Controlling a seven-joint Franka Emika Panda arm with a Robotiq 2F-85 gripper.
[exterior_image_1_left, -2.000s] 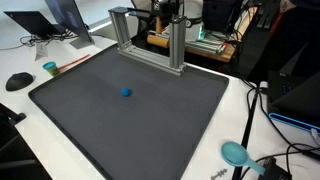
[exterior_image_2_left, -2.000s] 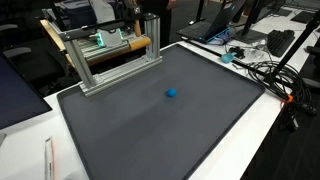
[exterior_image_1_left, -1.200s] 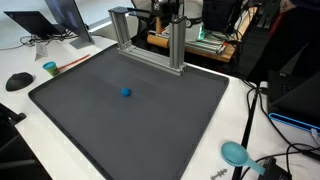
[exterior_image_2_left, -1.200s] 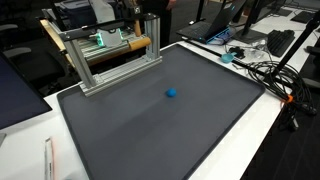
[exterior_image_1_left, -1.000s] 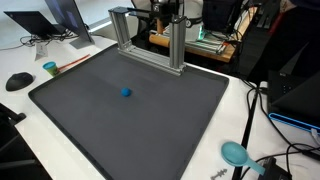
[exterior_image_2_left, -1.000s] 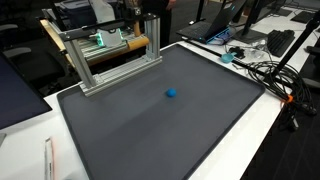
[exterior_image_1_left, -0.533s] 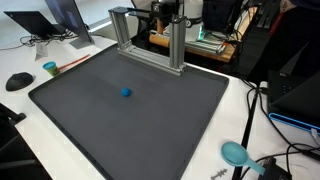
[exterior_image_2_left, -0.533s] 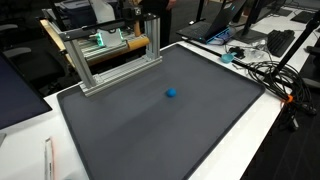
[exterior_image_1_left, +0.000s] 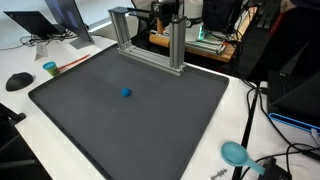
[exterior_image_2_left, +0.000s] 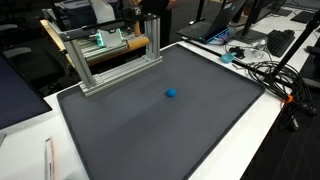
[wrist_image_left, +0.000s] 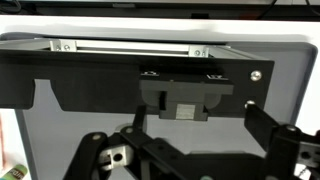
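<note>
While the tool (wrist_image_left: 185, 150) hangs with its jaws spread wide and nothing between them, the ball (exterior_image_1_left: 125, 92) lies alone near the middle of the mat (exterior_image_1_left: 90, 125), touching nothing else, and it is seen in both exterior views. The wrist view looks down on the frame (wrist_image_left: 130, 47) and a stretch of mat, and the ball does not show there, so the tool seems well apart from it, back by the frame (exterior_image_1_left: 150, 40) at the mat's far edge. The work in hand looks like the reach toward the ball, and doing it well probably means clearing the frame's posts first, travelling high and then coming down, not cutting a slant past the metal. The ball should sit midway between the fingers in the wrist view before any descent. A small round thing on a flat mat will likely roll at the lightest nudge, so a straight, slow drop with both fingers arriving level on either side is the safer line. The fingertips should stop just above the mat, so they do not dig into it. Closing gently and evenly should keep the ball from squirting out sideways. The cup (exterior_image_1_left: 50, 68) and the cables (exterior_image_2_left: 265, 75) lie off the mat on the surface (exterior_image_1_left: 212, 162), well clear of that path.
</note>
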